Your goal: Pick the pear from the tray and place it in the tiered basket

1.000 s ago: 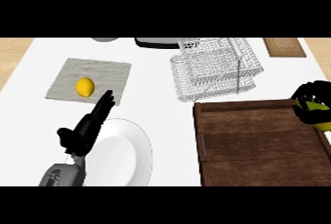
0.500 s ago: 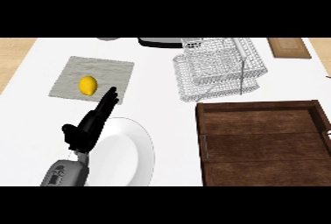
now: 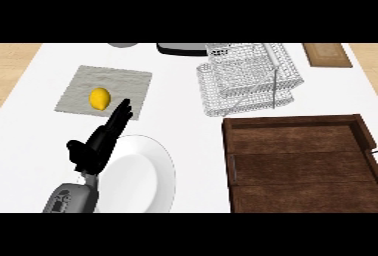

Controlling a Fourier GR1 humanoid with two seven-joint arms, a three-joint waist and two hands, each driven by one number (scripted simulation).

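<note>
The dark wooden tray point(image 3: 244, 165) lies at the lower right with nothing on it. A white wire tiered basket point(image 3: 251, 77) stands just beyond it at the upper middle-right. No pear shows anywhere in view. My left hand point(image 3: 100, 142) rests open at the lower left, fingers straight and pointing up over the white plate's rim. My right hand is out of the picture.
A white plate point(image 3: 144, 172) sits beside my left hand. A yellow lemon point(image 3: 100, 98) lies on a grey cloth point(image 3: 129, 85) at the upper left. A wooden board point(image 3: 325, 54) and a dark pot point(image 3: 181, 48) stand along the far edge.
One second ago my right hand held a yellow-green thing at the right edge; it has left the view. The picture has shifted slightly, showing more of the tray.
</note>
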